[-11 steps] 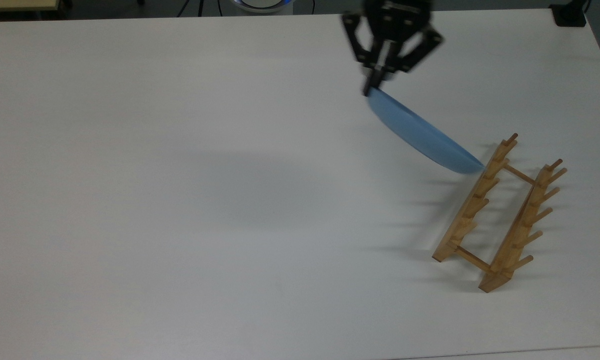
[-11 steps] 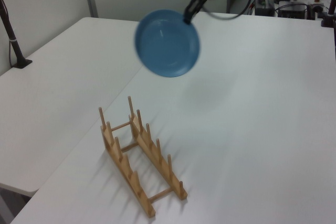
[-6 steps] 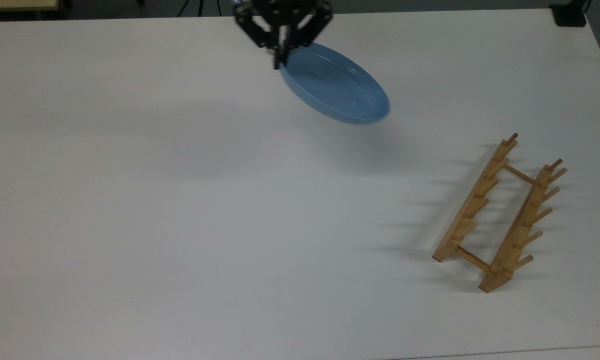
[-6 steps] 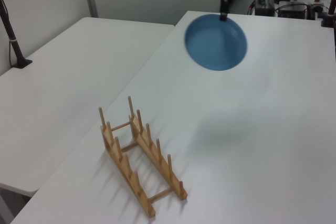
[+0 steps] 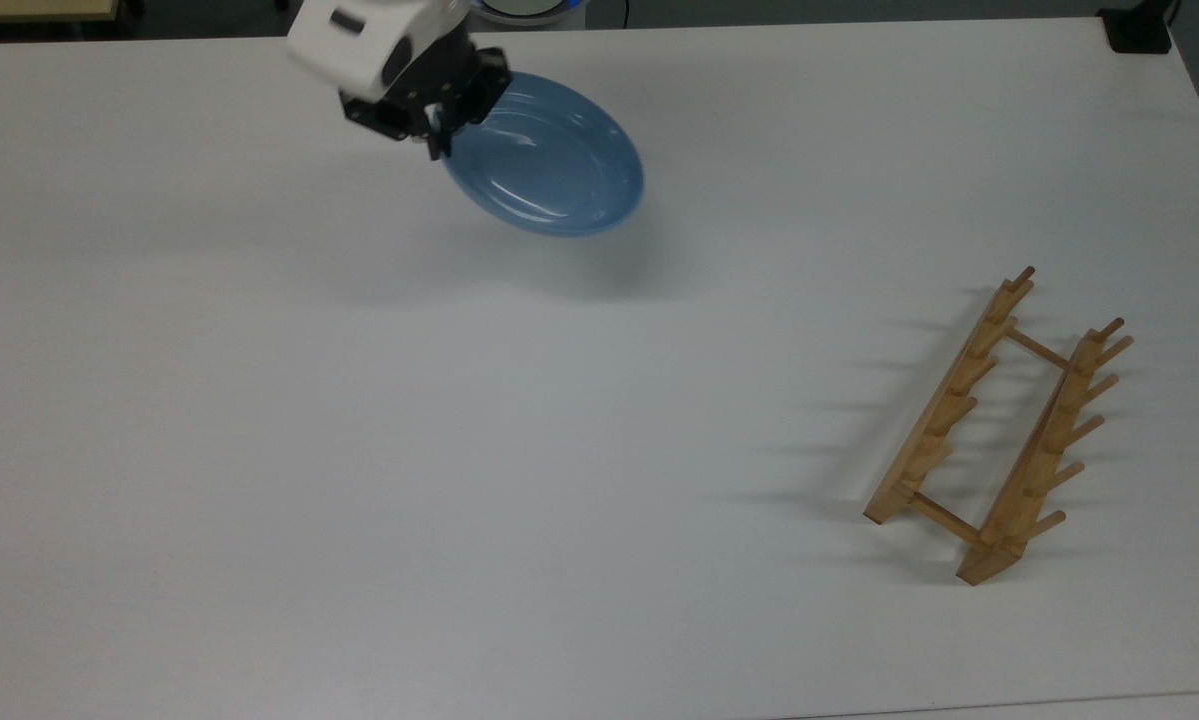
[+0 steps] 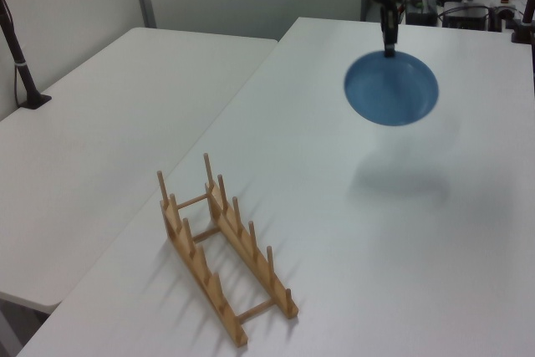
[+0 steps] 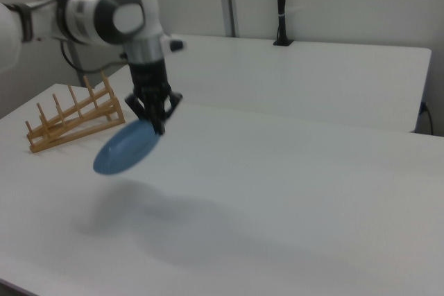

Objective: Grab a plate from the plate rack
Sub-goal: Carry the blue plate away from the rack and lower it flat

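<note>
My gripper (image 5: 437, 143) is pinched on the plate (image 5: 549, 160) by its rim edge, so it hangs tilted above the table (image 5: 359, 450), far left of the plate rack (image 5: 999, 430) in the top view.

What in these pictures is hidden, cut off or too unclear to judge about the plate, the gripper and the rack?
- The plate: its rim under the gripper is covered by the wrist in the top view.
- The plate's underside faces away in the top view and left view.
- The plate rack: none of it is hidden behind the arm in the right view.
- The arm is cut off by the top edge in the left view.
</note>
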Action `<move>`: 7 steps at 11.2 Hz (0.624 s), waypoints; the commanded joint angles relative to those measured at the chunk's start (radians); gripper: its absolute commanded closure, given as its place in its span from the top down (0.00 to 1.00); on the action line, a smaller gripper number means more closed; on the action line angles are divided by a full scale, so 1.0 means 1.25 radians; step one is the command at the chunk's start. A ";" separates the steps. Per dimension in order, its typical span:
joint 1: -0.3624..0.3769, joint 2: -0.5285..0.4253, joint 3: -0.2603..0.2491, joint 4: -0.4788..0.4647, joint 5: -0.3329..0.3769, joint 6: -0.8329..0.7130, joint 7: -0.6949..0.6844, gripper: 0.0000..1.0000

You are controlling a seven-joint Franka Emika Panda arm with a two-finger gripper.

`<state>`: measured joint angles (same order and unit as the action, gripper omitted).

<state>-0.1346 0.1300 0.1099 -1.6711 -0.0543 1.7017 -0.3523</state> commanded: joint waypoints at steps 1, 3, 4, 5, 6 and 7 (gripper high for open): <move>-0.041 -0.005 -0.006 -0.102 0.020 0.083 -0.062 0.00; -0.060 -0.001 -0.011 -0.150 0.019 0.151 -0.080 0.00; -0.065 0.003 -0.026 -0.172 0.019 0.171 -0.106 0.00; -0.067 0.010 -0.040 -0.190 0.019 0.188 -0.123 0.00; -0.067 0.024 -0.047 -0.204 0.019 0.196 -0.123 0.00; -0.067 0.036 -0.050 -0.213 0.019 0.202 -0.123 0.00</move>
<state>-0.2212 0.1691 0.0703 -1.8752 -0.0542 1.9078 -0.4713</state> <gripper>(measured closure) 0.938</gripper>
